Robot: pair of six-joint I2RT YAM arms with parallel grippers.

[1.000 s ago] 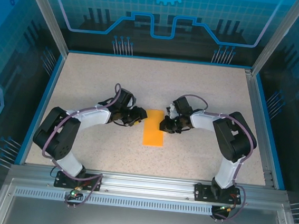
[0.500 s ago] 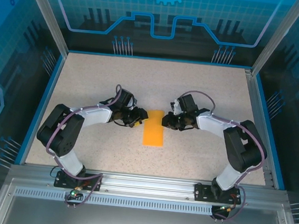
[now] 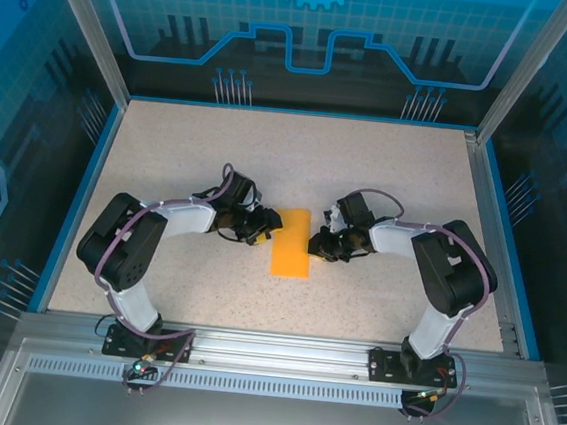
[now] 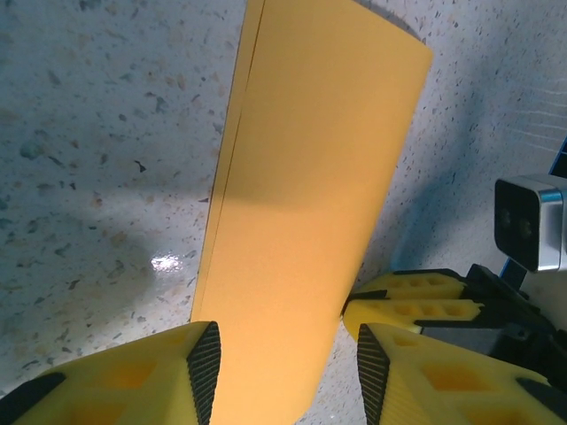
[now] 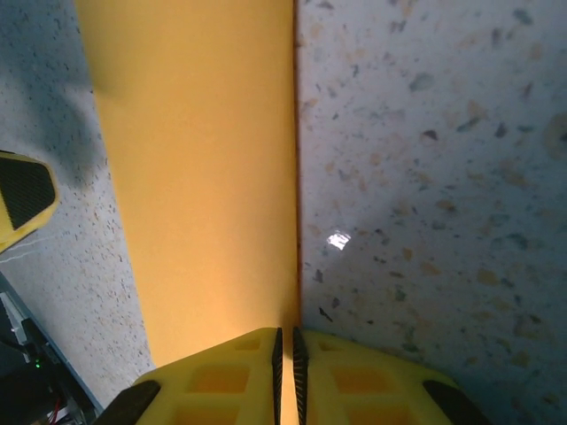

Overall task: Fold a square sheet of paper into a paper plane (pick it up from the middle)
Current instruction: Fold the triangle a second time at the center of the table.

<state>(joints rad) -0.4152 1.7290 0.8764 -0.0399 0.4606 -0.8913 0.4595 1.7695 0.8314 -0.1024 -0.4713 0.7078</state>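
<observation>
Presently, the thin bright orange paper sheet (image 3: 292,241), folded into a narrow rectangle, is seen lying on the speckled beige table (image 3: 368,170), straddled by the parted jaws of the left gripper (image 4: 285,372), its opposite long edge between the nearly closed jaws of the right gripper (image 5: 285,341).

Overall light: bright and even, from overhead; the speckled surface (image 3: 169,151) reads pale against dim blue walls (image 3: 9,146).
Shadows: soft and short beside the arms (image 3: 177,217) in the top view; a darker band crosses the square sheet of paper (image 4: 301,190) in the left wrist view.
Glare: one small white highlight on the surface in each wrist view.
Focus: top view sharp throughout; left pincer (image 4: 285,341) and right pincer (image 5: 285,335) slightly soft at the lower frame edge.
</observation>
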